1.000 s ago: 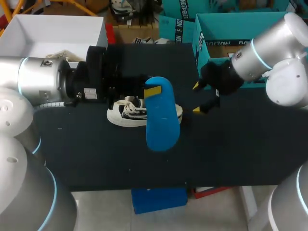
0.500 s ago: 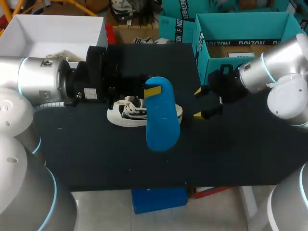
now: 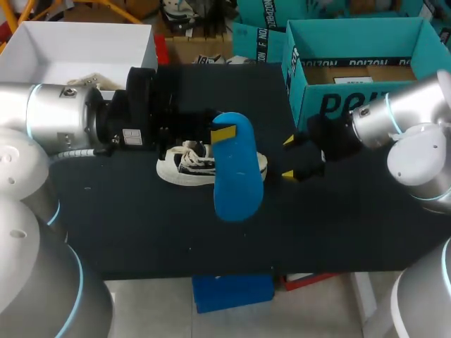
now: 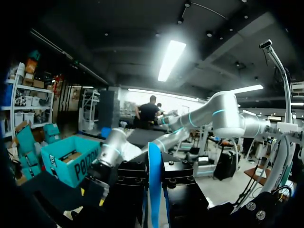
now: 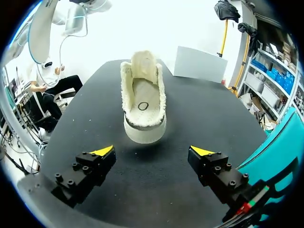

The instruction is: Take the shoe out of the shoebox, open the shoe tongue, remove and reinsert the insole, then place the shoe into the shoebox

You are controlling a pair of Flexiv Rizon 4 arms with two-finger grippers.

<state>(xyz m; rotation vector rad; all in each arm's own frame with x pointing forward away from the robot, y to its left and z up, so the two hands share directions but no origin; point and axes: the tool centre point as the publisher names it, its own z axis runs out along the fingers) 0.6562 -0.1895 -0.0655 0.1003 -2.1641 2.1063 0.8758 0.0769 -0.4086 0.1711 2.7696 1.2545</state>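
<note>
The light, floppy blue insole (image 3: 238, 169) is pinched by one end in my left gripper (image 4: 154, 190) over the soft, fleece-lined shoe (image 3: 184, 165) on the table (image 3: 141, 225), while my right gripper (image 5: 153, 151), spread empty at the shoe's 3 o'clock, should probably take its firmer heel

Left arm (image 3: 56, 127) and right arm (image 3: 412, 113) are showing silver-grey rounded links with thin light-blue joint rings. Right gripper (image 5: 153, 151) is showing black finger blocks, screw heads, yellow tips. Grey ribbed cable (image 3: 74, 153) is hanging under left arm.
</note>
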